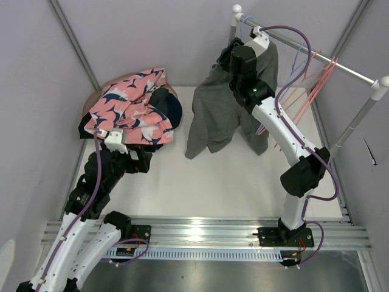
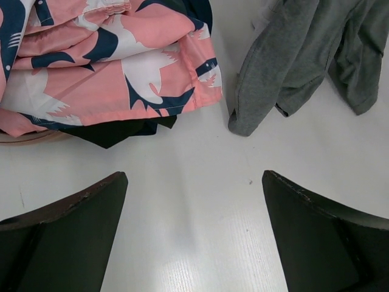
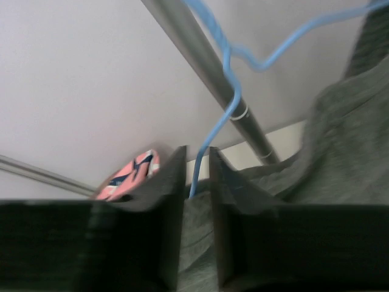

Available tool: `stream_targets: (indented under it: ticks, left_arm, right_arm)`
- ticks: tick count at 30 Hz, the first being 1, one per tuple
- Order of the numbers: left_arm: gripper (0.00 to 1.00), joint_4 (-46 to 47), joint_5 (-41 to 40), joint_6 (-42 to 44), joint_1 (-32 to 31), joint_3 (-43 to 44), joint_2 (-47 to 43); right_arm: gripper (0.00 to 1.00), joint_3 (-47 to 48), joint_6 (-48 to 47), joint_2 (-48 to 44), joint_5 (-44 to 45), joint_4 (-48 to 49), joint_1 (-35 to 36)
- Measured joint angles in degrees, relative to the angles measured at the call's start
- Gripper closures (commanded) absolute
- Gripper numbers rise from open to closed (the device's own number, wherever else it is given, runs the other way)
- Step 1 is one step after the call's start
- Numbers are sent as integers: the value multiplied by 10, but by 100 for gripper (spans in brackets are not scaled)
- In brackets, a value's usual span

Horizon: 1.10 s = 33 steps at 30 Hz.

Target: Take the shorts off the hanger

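Near the worktop's point(image 1: 200, 182) left edge the left gripper point(image 2: 194, 182) is seen wide open, empty. At the far edge the grey shorts point(image 1: 213, 115) are hung on the blue hanger point(image 3: 231, 97). The right gripper point(image 3: 196, 155) is set narrow around its wire, and whether it is pinched cannot be told. The wire should probably be clamped firmly first.

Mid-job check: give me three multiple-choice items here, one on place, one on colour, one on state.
1. Where are the grey shorts? A) hanging from the rail B) in a box C) on the floor
2. Their hanger is: A) green B) blue C) yellow
3. The left gripper's jaws are: A) open, empty B) shut on cloth C) shut on a hanger
Answers: 1A, they drape below the rail; 2B, blue wire hooks it; 3A, bare table shows between them.
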Motion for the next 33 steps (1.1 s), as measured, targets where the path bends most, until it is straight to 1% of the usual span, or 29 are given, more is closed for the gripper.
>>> stream_targets:
  ticks: [1,3,5,9,11,12,14,15,17,18,19,28,33]
  left_arm:
    - [1,0,0,0,-1,0,0]
    - [1,0,0,0,-2,0,0]
    - [1,0,0,0,-3,0,0]
    - [1,0,0,0,-4,0,0]
    - [1,0,0,0,-4,0,0]
    - [1,0,0,0,-4,0,0]
    - [1,0,0,0,-5,0,0]
    - [1,0,0,0,-5,0,0]
    - [1,0,0,0,-5,0,2]
    - [1,0,0,0,-5,0,2]
    - [1,0,0,0,-5,0,3]
    - [1,0,0,0,-9,-1,7]
    - [1,2,0,0,-9,-1,9]
  right_arm:
    - [34,0,4,0,0,3,0]
    - [27,0,1,0,2,9,0]
    - [22,0,1,0,4,14,0]
    - [22,0,1,2,5,21,-2]
    - [25,0,1,5,5,26,-3]
    - [30,1,1,8,6,28,-3]
    - [43,5,3,18,4,30,-5]
    - [59,8,4,23,4,31,-6]
    - [77,11,6,32,3,29,-7]
    - [93,14,9,38,1,27,-7]
    - [100,16,10,43,-1,26,-7]
    - [100,18,22,48,0,23,-7]
    - [100,-8,16,12,0,3,-1]
